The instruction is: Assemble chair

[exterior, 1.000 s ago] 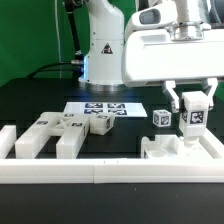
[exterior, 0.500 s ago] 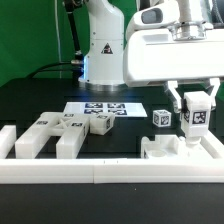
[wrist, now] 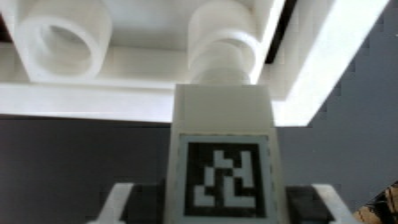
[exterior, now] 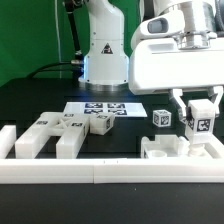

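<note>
My gripper (exterior: 203, 118) is shut on a white tagged leg bar (exterior: 204, 124) and holds it upright at the exterior view's right. Just under it lies a white chair part (exterior: 163, 150) against the front rail. In the wrist view the bar (wrist: 226, 150) runs out between the two fingers (wrist: 128, 205), its tag facing the camera, and its far end meets the chair part (wrist: 134, 90) at the right-hand one of two round sockets (wrist: 68, 48). More chair parts lie at the exterior view's left: two long blocks (exterior: 40, 136) (exterior: 69, 140), a small cube (exterior: 100, 123), and another cube (exterior: 161, 117) near the gripper.
The marker board (exterior: 102, 107) lies flat mid-table. A long white border rail (exterior: 100, 173) runs along the front, with a low side rail running back from it at the right. The robot's base (exterior: 102, 45) stands behind, before a green backdrop.
The gripper, with the leg bar in it, has shifted a little toward the exterior view's right and slightly down. The loose parts have not moved.
</note>
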Robot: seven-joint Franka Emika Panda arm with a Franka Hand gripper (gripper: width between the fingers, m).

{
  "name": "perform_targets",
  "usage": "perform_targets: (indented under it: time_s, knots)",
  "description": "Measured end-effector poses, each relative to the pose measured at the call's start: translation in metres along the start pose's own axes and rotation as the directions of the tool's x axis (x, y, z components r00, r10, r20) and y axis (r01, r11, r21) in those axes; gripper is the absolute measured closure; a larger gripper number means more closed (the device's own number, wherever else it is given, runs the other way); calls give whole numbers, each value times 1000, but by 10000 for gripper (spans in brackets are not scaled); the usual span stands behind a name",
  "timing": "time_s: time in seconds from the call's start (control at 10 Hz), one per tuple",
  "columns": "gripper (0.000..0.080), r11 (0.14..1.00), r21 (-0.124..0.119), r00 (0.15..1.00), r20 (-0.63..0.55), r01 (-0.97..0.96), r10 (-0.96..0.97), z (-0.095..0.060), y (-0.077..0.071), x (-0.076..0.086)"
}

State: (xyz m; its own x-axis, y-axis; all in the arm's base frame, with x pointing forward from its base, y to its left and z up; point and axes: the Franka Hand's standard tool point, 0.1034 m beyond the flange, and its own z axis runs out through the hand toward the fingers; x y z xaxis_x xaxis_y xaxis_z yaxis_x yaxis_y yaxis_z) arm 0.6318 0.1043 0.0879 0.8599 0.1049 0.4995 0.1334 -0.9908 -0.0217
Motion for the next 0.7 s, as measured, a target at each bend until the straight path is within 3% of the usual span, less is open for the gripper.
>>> perform_targets:
  time_s: [0.7]
  knots:
    - [509,1000,1,1000,8,4,-4,10,-3,-12]
